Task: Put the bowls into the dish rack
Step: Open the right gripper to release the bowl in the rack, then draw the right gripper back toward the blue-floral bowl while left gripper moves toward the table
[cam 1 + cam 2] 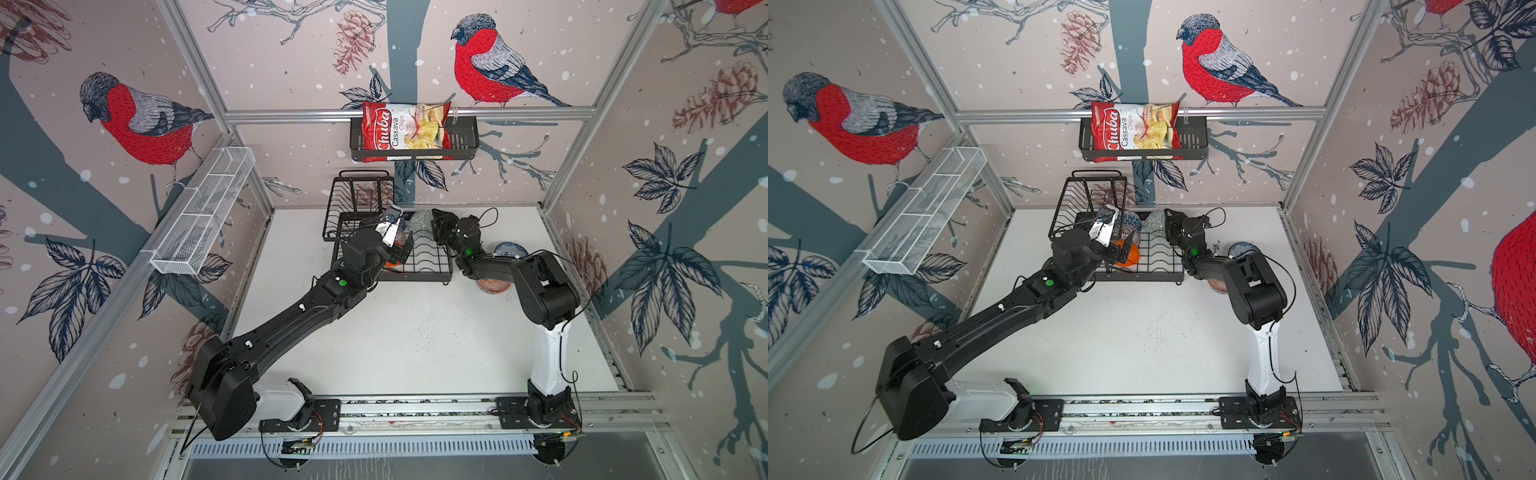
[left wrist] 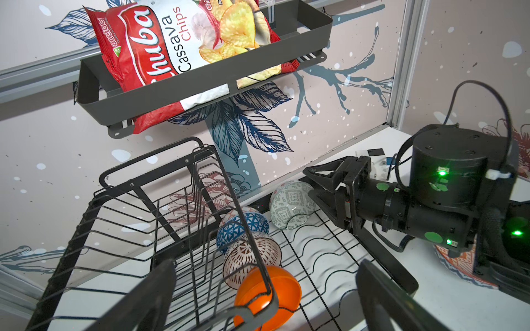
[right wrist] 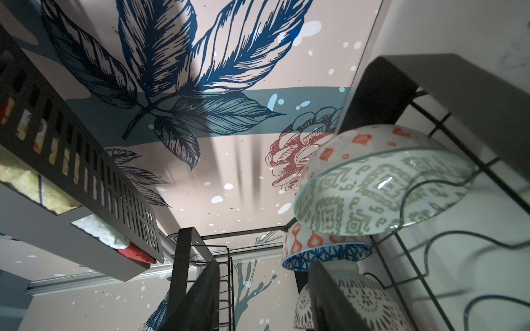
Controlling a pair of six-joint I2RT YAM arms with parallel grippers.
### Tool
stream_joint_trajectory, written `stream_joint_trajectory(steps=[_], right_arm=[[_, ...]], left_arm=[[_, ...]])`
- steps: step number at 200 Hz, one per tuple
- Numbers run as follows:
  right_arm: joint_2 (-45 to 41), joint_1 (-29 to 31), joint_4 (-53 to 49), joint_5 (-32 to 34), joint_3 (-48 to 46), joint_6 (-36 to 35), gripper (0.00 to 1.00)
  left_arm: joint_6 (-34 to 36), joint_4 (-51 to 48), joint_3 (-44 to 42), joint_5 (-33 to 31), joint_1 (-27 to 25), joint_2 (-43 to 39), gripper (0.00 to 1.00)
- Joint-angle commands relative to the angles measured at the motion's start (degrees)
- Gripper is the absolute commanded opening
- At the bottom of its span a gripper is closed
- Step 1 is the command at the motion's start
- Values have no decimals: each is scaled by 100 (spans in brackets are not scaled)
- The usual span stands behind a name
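Dish rack [image 1: 419, 277] was blk wire. Orange bowl [image 2: 282, 292] plain, glossy; radial bowl [image 2: 249, 258] blk/wht; geometric bowl [image 2: 246, 226] dk blue; patterned bowl [image 2: 289, 207] grey-grn; floral bowl [image 1: 509, 249] blue/wht. Chips bag [image 2: 149, 48] red/wht.

The only readable print stands on the chips bag [image 1: 405, 131] in the black wall basket [image 1: 465, 143]. In both top views its red-and-white front reads "Chuba Cassava Chips". In the left wrist view the bag [image 2: 172, 43] shows "huba Cassava Chips", with the first letter behind the basket's front wall. The small lettering by its green logo cannot be made out.

Bright even light, dim right-wrist view
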Motion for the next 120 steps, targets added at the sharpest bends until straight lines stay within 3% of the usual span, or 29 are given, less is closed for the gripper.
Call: stream_joint_trajectory(steps=[1, 34, 83, 120], right_arm=[[-260, -34, -189, -6, -100, -322, 60], [-687, -69, -476, -36, -330, -577, 73], [-1207, -71, -740, -224, -698, -811, 100], [-1728, -98, -1508, -315, -685, -1423, 100]], left_arm=[[26, 318, -27, -124, 10, -90, 98], [-4, 254, 11, -95, 6, -151, 98], [238, 479, -168, -293, -59, -289, 97], [569, 309, 60, -862, -475, -193, 97]])
